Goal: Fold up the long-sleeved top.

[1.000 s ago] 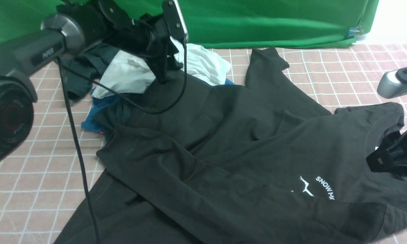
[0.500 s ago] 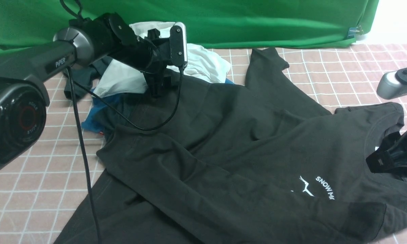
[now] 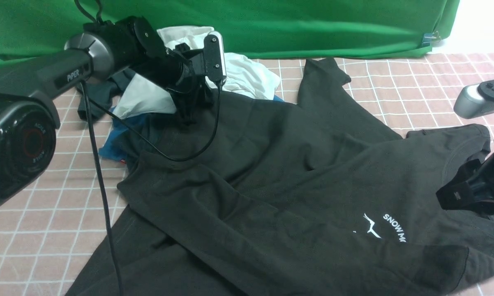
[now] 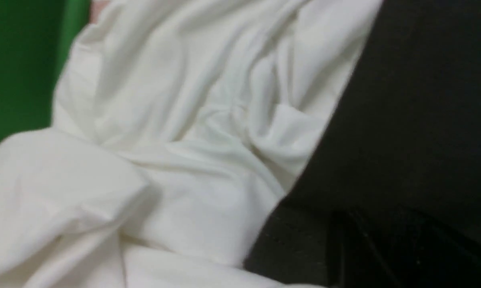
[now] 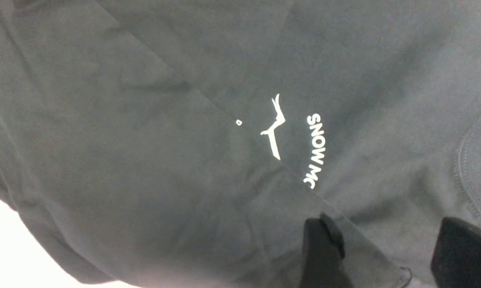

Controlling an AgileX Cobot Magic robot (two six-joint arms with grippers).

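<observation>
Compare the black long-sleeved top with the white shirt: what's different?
Colour: the long-sleeved top is black with a small white print; the white shirt looks plain.
Size: the top is far larger than the shirt.
Pose: the top lies spread out with creases; the shirt is bunched in a heap at the far side.
Shared: both are unfolded garments on the checked cloth.

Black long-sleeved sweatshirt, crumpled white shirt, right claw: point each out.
black long-sleeved sweatshirt [image 3: 333, 181]: front view, chest above print
crumpled white shirt [image 4: 176, 160]: left wrist view, creased middle
right claw [image 5: 388, 248]: right wrist view, gap between fingers
</observation>
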